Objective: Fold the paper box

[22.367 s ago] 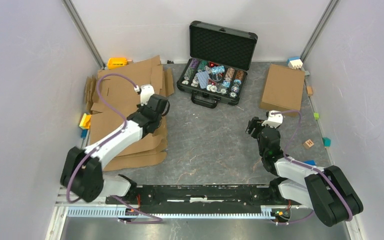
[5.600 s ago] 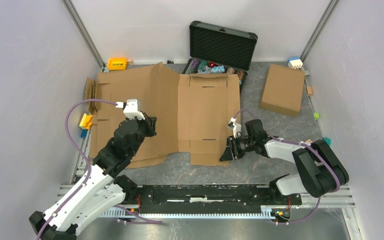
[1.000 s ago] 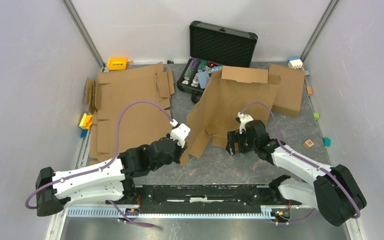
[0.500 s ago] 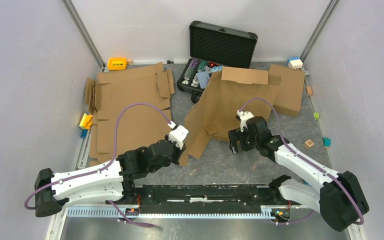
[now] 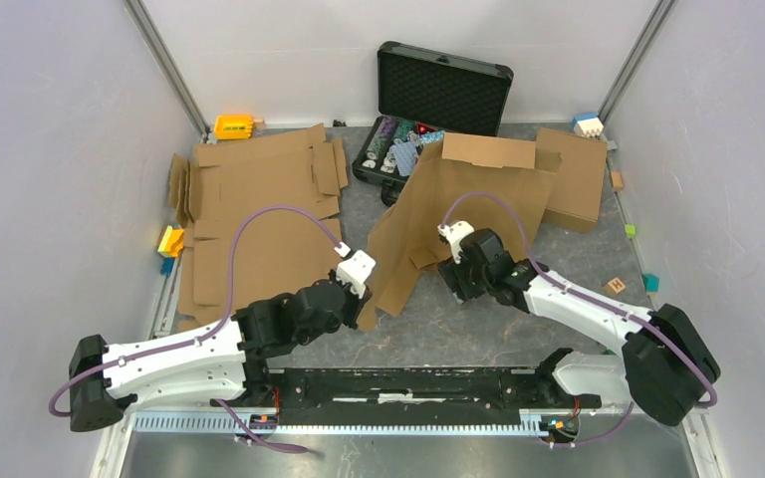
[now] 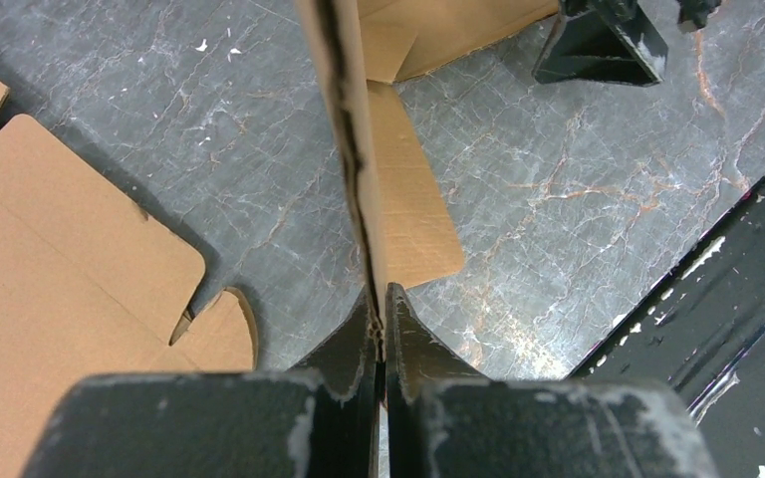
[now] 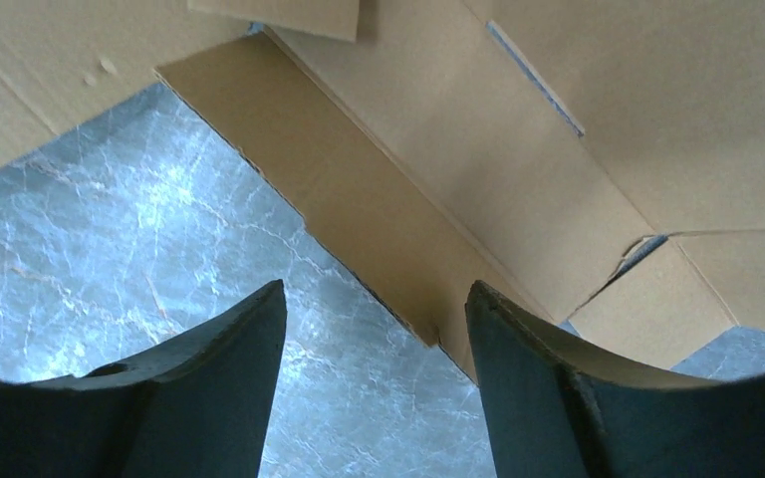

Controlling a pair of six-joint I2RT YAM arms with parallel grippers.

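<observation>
Clamping the tilted paper box's (image 5: 468, 194) near edge in the left gripper (image 6: 380, 319). Holding the right gripper (image 7: 376, 299) spread beside its lower flap.

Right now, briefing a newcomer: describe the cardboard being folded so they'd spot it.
Find the open black case at the back. Before it leans the paper box, pinched by the left gripper. Only it stands tilted; the other cardboard lies flat.

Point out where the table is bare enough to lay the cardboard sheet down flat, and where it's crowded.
Barest: the near strip of table between the raised paper box and the black front rail. A narrower gap runs between the flat cardboard pile and the black case. Left side and far right corner are crowded.
</observation>
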